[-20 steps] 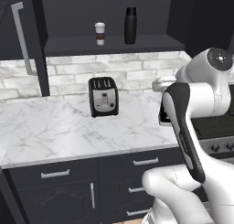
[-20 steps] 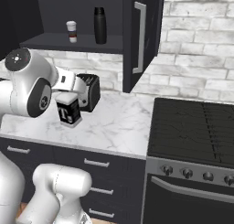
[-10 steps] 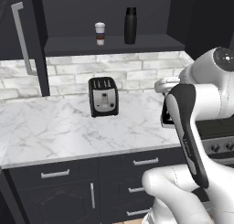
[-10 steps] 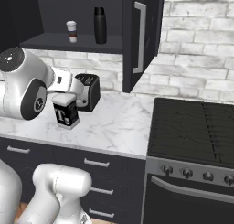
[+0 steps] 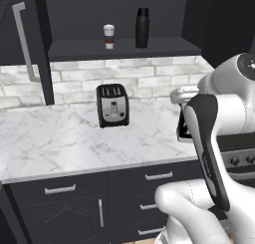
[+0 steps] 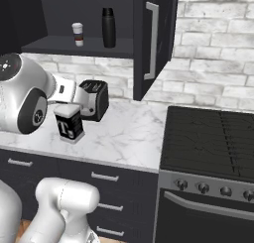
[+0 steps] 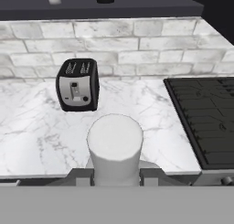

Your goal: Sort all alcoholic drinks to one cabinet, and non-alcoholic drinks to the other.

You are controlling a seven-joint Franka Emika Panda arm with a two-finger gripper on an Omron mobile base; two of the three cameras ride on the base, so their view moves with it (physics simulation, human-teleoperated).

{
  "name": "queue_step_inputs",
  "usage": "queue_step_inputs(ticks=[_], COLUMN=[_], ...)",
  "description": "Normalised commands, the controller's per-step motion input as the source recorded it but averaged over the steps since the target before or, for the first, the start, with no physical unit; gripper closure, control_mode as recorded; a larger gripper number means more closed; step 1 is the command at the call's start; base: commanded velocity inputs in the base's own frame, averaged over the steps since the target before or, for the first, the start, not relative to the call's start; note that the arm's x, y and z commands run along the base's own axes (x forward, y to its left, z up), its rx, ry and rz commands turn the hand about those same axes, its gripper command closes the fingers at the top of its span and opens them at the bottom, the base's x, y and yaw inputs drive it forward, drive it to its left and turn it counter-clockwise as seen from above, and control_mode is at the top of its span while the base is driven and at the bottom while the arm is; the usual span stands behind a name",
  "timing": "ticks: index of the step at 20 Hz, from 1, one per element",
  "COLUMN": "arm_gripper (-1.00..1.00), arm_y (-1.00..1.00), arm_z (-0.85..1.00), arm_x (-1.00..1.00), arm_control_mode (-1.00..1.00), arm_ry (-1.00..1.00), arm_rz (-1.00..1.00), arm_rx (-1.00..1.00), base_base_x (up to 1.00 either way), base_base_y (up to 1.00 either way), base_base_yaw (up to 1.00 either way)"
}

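Marble surface [image 5: 60,138], open cabinet [image 5: 119,50] above.
Tool [image 6: 69,133] grips the black canister [image 7: 115,143] upright over the surface; cup [image 5: 109,36] and flask [image 5: 142,28] stand on the shelf, up and left.

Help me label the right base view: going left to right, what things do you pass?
Squat black canister in the gripper → coffee cup → toaster → black flask → cabinet door handle → stove.
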Motion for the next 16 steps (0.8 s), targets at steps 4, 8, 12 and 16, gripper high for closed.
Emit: queue_step_inputs(ticks=[4, 8, 12, 16], arm_gripper=[1.0, 1.0, 1.0, 1.0], arm_y=[0.0, 0.0, 0.0, 0.0], arm_z=[0.0, 0.0, 0.0, 0.0], arm_x=[0.0, 0.0, 0.0, 0.0], arm_control_mode=[1.0, 1.0, 1.0, 1.0], arm_ry=[0.0, 0.0, 0.0, 0.0], arm_rz=[0.0, 0.0, 0.0, 0.0], arm_rx=[0.0, 0.0, 0.0, 0.0], base_base_x=[-0.01, 0.0, -0.04, -0.24], base_base_y=[0.0, 0.0, 0.0, 0.0], base_base_yaw=[0.0, 0.0, 0.0, 0.0])
